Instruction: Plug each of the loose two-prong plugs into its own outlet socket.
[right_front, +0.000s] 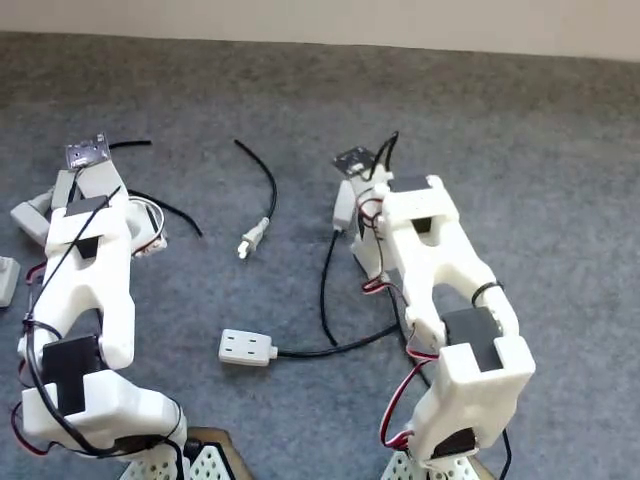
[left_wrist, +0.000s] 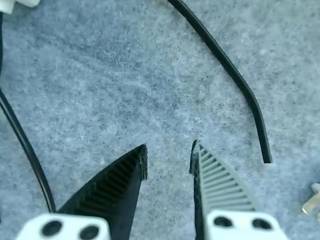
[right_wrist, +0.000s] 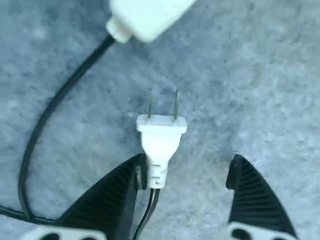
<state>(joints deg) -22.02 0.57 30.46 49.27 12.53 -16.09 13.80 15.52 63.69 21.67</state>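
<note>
White plug (right_wrist: 161, 137) lies within the parted right claw (right_wrist: 186, 172); outlet socket (right_front: 246, 347) apart.

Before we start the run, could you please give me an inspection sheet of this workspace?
Surface: grey carpet, flat.
Job's things: plug loose at centre; second plug unplugged, prongs toward a white block; socket with nothing plugged in.
Clutter: white part at the left edge.
Grippers: left gripper open over carpet; right gripper open, second plug's rear in the gap, unclamped.
Cables: black cord from socket; loose cord end near left gripper.
Surroundings: pale wall behind.
</note>
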